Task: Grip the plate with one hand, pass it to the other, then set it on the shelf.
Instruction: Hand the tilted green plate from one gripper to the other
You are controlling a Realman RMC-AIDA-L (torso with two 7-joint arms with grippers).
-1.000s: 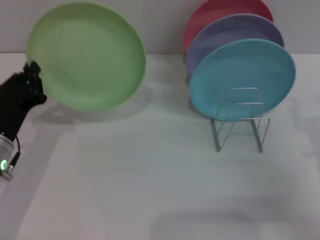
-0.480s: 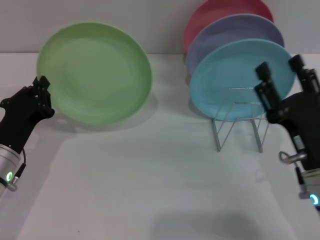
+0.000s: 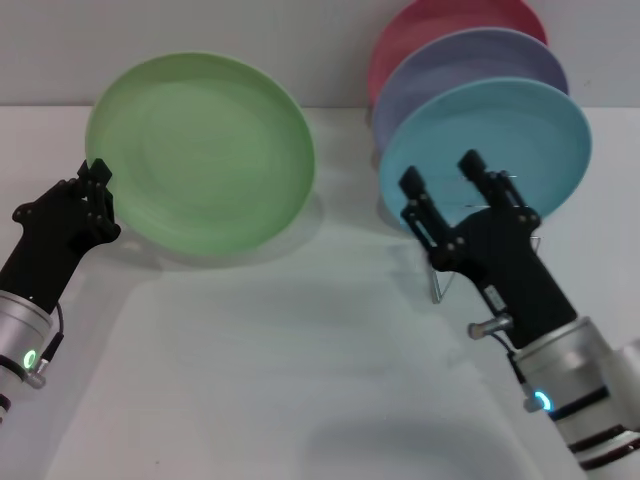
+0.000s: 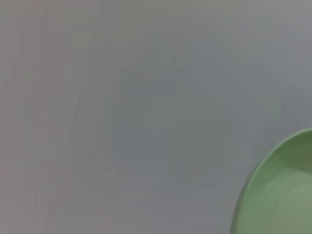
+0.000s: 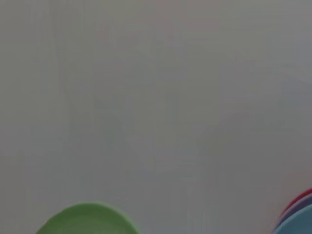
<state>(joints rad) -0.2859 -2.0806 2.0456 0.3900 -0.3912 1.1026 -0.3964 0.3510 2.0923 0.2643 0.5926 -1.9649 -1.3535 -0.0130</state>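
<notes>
The green plate (image 3: 201, 152) hangs tilted above the table (image 3: 300, 380), left of the rack (image 3: 520, 238), its face turned up and forward. The left gripper (image 3: 97, 180) pinches its left rim, arm reaching up from below. The right gripper (image 3: 443, 185), fingers spread, stands before the turquoise plate (image 3: 540, 130), hiding most of the rack.

The shelf (image 3: 480, 240) stands on the table (image 3: 300, 360) and holds 3 plates, one behind another. The right gripper (image 3: 445, 175) is in front of the shelf. Well left of the shelf is the plate (image 3: 200, 150), the left gripper (image 3: 95, 185) at its left rim.
</notes>
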